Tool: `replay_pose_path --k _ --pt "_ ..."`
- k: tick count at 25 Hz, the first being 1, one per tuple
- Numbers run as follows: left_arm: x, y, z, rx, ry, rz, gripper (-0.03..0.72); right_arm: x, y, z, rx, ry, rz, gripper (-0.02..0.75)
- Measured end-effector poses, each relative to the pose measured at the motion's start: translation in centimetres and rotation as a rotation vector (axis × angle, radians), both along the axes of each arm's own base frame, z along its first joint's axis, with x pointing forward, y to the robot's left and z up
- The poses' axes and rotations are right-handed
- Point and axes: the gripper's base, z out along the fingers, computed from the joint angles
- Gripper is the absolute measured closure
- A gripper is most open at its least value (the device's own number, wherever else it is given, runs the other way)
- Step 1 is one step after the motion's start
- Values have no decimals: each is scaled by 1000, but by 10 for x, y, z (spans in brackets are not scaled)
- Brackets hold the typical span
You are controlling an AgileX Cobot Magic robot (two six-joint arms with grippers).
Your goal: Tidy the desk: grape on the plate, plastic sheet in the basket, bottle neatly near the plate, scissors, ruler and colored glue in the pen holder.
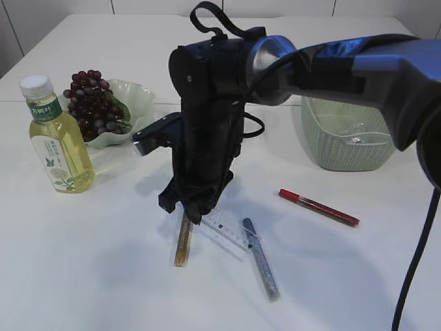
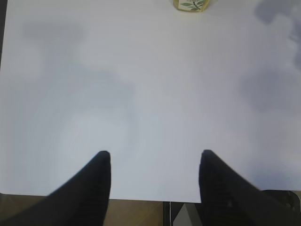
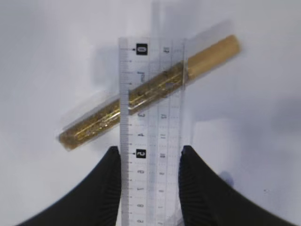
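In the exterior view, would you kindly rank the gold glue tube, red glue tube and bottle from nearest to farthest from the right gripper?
1. Gold glue tube, directly under the right gripper.
2. Red glue tube, to its right.
3. Bottle, far left.

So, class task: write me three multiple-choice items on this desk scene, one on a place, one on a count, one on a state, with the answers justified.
1. Where are the grapes?
A. in the basket
B. on the plate
C. beside the red tube

2. How many glue tubes lie on the table?
A. one
B. two
C. three

3. How do the right gripper's fingers stand?
A. either side of the ruler
B. shut on the bottle
C. around the red tube

Answers:
1 B: the bunch sits on the green plate.
2 C: gold, silver and red tubes are visible.
3 A: in the right wrist view the fingers flank the clear ruler.
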Motion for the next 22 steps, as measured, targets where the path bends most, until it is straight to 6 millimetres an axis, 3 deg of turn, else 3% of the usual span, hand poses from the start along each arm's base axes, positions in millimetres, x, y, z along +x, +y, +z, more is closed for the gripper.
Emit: replay_pose_path --k 6,13,17,22 --pt "0 -1 0 -6 1 -1 253 4 -3 4 -35 -29 -175 438" --pt "0 -1 0 -6 1 -1 253 -1 -9 48 25 -100 -196 438" --pt "0 -1 0 -6 1 -1 253 -12 -19 71 30 -132 -190 438" --pt "0 -1 0 -6 1 -1 253 -32 -37 76 101 -238 -178 438"
